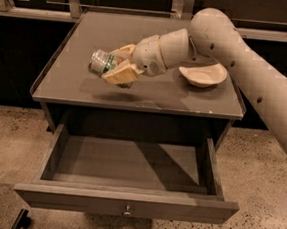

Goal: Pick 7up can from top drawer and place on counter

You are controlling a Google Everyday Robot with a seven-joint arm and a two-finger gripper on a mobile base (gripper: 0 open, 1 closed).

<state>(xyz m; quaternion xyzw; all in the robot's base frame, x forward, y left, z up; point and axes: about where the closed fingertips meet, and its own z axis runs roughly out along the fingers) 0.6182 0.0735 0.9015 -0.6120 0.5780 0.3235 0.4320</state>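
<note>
The 7up can, silver with a green label, lies sideways in my gripper, which is partly open and holds it a little above the counter, over the left half. Its shadow falls on the counter just below. My cream arm reaches in from the right. The top drawer is pulled fully open below the counter, its inside bare, with a small round knob on its front panel.
A white round bowl sits on the counter's right side, just behind my wrist. A railing and dark glass run behind the cabinet. Speckled floor lies on both sides of the open drawer.
</note>
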